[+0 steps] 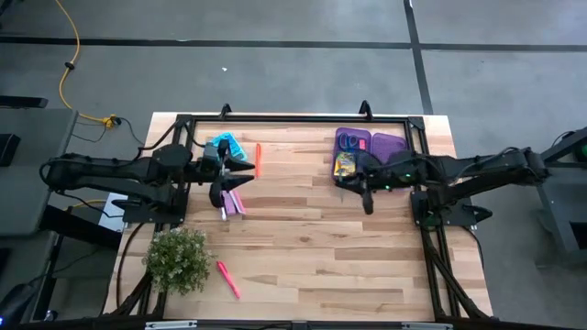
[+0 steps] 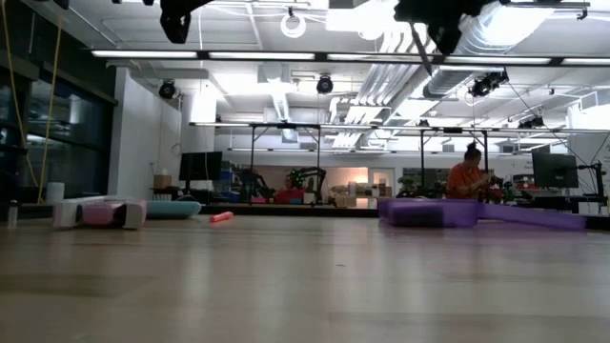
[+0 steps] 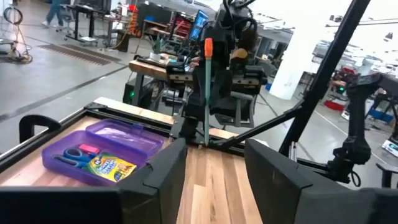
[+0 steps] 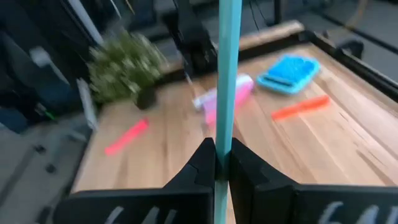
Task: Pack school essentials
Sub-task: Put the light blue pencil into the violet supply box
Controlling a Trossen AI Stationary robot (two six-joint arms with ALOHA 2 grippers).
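Pen, teal, slim, one end orange: pinched in the right claw, whose fingers are pressed together on the shaft. It stands upright and is held clear of the table.

- Just beside the right claw: purple case, lying open. Its tray holds scissors, a crayon box and a small pink eraser.
- Step in hand, as judged: carrying the pen to the tray and setting it down.
- Handling: an upright pen will likely topple or bounce out. Tilt the wrist so the shaft lies along the tray's long side and bring it low over a free strip beside the crayon box. Part the fingers only once it is close to the tray floor, since the round shaft will roll.
- Farther from the right claw, across the table: left claw, fingers spread and holding nothing. It hangs over a pink item, a blue item and an orange pen.
- Farthest: pink pen near the potted plant.
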